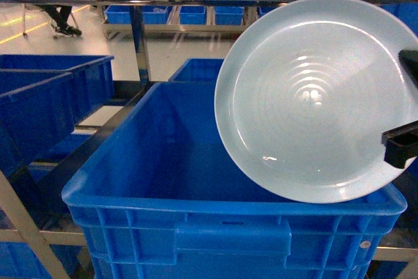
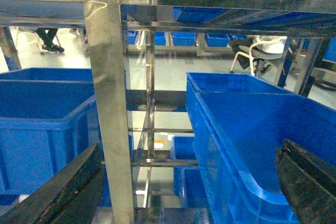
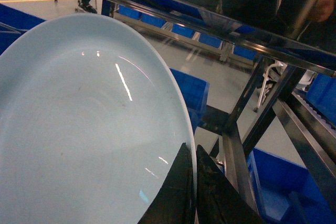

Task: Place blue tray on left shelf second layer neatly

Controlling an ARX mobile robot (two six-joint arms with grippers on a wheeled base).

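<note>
Right end effector [image 3: 191, 182]: two dark fingers pinched onto the rim of the pale light-blue round shallow tray [image 1: 317, 96]; in the right wrist view one finger lies on the tray's inner face and the other behind its edge, with the rim between them.
Right arm pose: enters the head view from the right edge, its black parts at the tray's right rim; the tray is carried tilted up on edge, its concave face turned towards the head camera.
Tray position: held in the air above the right half of the near deep bright-blue rectangular plastic crate [image 1: 196, 227]; its lower rim overlaps the crate's right rim in the head view, and contact cannot be judged.
Left end effector [image 2: 189, 192]: spread wide, holding nothing; one dark finger sits at each lower corner of the left wrist view.
Left arm pose: aimed level at the rack, facing a silvery steel upright post [image 2: 110, 103].
Rack tier: dark horizontal rail [image 1: 91, 145] running beside the near crate, with more blue crates [image 1: 55, 89] to the left.
Far: pale floor [image 1: 85, 40] and a row of blue crates [image 1: 189, 14] beyond the rack.
</note>
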